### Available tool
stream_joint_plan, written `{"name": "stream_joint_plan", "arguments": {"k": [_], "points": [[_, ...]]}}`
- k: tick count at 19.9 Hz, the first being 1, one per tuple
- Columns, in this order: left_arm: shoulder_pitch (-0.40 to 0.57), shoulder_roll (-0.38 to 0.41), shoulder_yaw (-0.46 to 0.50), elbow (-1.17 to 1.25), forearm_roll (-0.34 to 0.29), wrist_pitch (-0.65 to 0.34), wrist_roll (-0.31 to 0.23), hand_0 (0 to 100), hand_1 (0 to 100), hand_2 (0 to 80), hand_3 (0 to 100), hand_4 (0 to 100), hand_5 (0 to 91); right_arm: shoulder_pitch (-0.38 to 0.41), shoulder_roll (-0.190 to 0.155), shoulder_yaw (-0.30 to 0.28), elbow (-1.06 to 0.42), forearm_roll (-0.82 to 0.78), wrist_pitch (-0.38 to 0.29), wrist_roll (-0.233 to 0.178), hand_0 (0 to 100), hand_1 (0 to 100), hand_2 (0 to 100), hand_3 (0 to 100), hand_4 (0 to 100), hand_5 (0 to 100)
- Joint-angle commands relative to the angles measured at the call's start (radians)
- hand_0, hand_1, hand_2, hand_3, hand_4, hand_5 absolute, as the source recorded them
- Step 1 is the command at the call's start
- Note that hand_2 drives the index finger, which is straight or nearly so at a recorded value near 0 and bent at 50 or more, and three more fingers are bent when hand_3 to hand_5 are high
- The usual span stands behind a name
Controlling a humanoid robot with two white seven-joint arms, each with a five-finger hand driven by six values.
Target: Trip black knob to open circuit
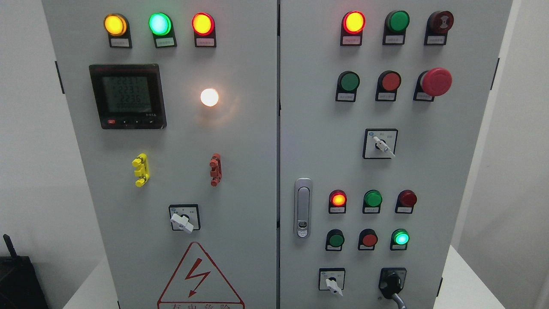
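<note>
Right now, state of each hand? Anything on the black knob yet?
Left hand: not in view.
Right hand: not in view.
Black knob: at the panel's lower right, nothing touching it.

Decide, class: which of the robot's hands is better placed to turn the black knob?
Likely the right. The black knob sits at the lower right of the cabinet's right door, nearer where the right arm would enter. Neither hand is in view, so this rests on position alone.
</note>
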Motion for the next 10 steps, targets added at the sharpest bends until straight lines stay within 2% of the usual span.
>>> {"name": "stream_joint_plan", "arguments": {"k": [1,10], "points": [[0.000,0.000,-0.001,-0.016,0.000,0.000,0.001,12,39,0.0,0,0,0.0,0.001,0.025,0.001,-0.011,0.000,-0.007,0.002,0,0,0,100,100,100],[0.000,0.000,0.001,-0.016,0.000,0.000,0.001,12,39,0.0,0,0,0.0,0.004,0.025,0.002,-0.011,0.000,-0.008,0.002,0,0,0,100,100,100]]}}
